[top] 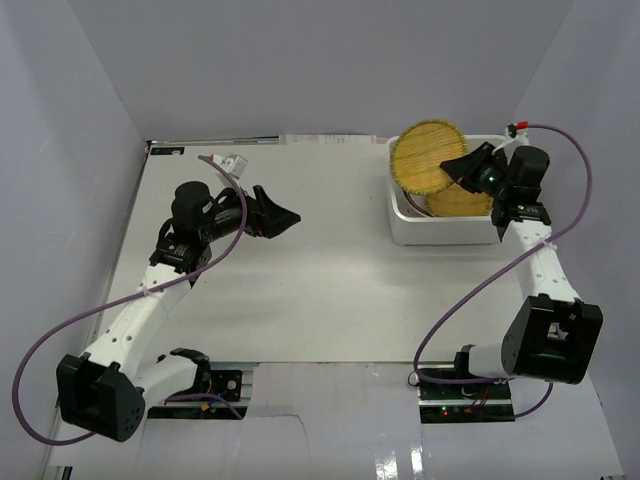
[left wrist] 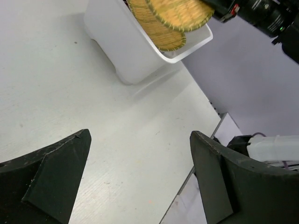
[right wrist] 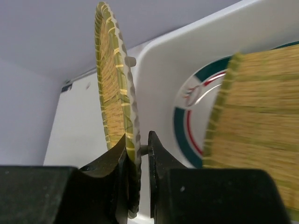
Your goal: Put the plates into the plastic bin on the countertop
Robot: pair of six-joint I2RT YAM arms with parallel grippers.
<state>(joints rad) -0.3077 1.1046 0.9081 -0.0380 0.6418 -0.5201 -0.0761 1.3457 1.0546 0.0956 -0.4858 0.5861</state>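
My right gripper (right wrist: 140, 150) is clenched on the rim of the round woven plate (top: 425, 155), over the far left corner of the plastic bin (top: 402, 228), which sits far right on the countertop (top: 300, 290). My left gripper (left wrist: 140, 135) is released and empty, above the countertop's left half.

round woven plate (top: 425, 155): straw-yellow weave, greenish edge binding
squarish woven plate (top: 458, 203): same yellow weave, at 5 o'clock from the round one
patterned plate (right wrist: 187, 114): white, teal rim band, thin red line; centre motif possibly red and teal
plastic bin (top: 440, 232): plain white
countertop (top: 320, 290): matte white
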